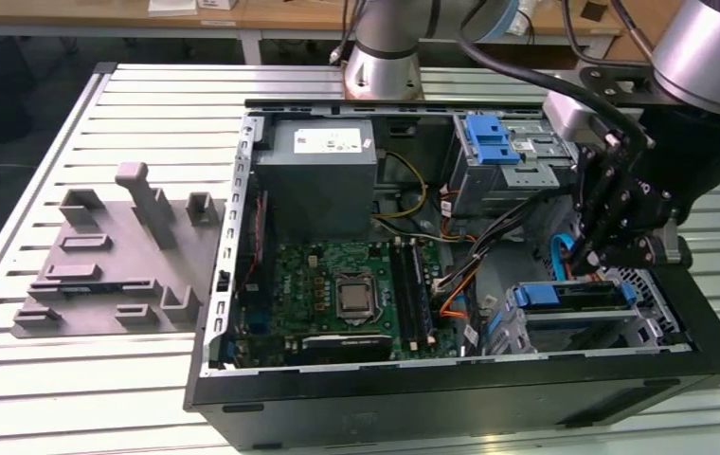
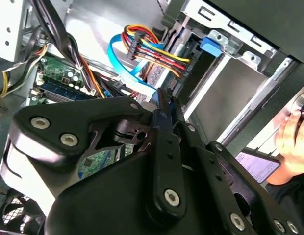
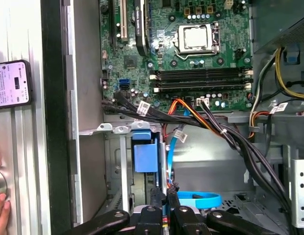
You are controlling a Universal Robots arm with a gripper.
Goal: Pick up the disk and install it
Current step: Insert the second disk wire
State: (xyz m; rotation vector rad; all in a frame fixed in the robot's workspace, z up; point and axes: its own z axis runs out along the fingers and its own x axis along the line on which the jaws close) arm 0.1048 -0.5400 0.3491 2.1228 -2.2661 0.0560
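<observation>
The disk (image 1: 570,297) lies in the lower drive cage at the exterior view's right, inside the open computer case, with its blue carrier bracket facing up. The bracket shows as a blue block (image 3: 144,155) in the first wrist view and a blue tab (image 2: 214,47) in the second. My gripper (image 1: 595,260) hangs just above the disk, among the cables. Its fingers are shut together in both wrist views (image 2: 162,102) (image 3: 165,204). A thin blue strip shows between the tips; I cannot tell what it is.
A grey moulded holder fixture (image 1: 107,256) lies on the slatted table at the exterior view's left. The upper drive cage carries a blue latch (image 1: 493,142). Cable bundles (image 3: 191,120) and a blue ribbon cable (image 3: 201,199) crowd the cage. A hand (image 3: 0,208) and phone (image 3: 12,83) lie outside the case.
</observation>
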